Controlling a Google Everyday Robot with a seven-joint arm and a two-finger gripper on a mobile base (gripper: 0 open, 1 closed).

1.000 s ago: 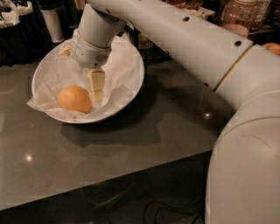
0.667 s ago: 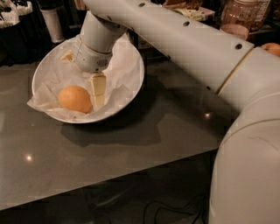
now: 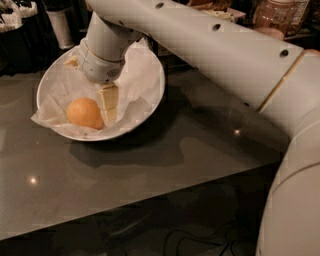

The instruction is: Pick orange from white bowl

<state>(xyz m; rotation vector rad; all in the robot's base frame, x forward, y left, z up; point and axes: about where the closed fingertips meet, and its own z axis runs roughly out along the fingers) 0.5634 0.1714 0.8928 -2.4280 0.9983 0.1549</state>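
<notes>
The orange [image 3: 84, 113] lies in the front left part of the white bowl [image 3: 150, 102], on crumpled white paper. The bowl stands on a dark grey counter at the back left. My gripper [image 3: 108, 103] reaches down into the bowl from above, just behind the orange and close to it. The pale wrist [image 3: 102, 57] covers the bowl's middle and back. The large white arm runs from the lower right up across the view.
A white cup [image 3: 60, 26] and dark items stand behind the bowl at the back left. A jar [image 3: 276, 15] stands at the back right. The counter's front edge [image 3: 150, 200] runs across the lower view, with cables on the floor below.
My gripper has shifted a little left and lower in the bowl, nearer the orange. The orange and bowl have not moved.
</notes>
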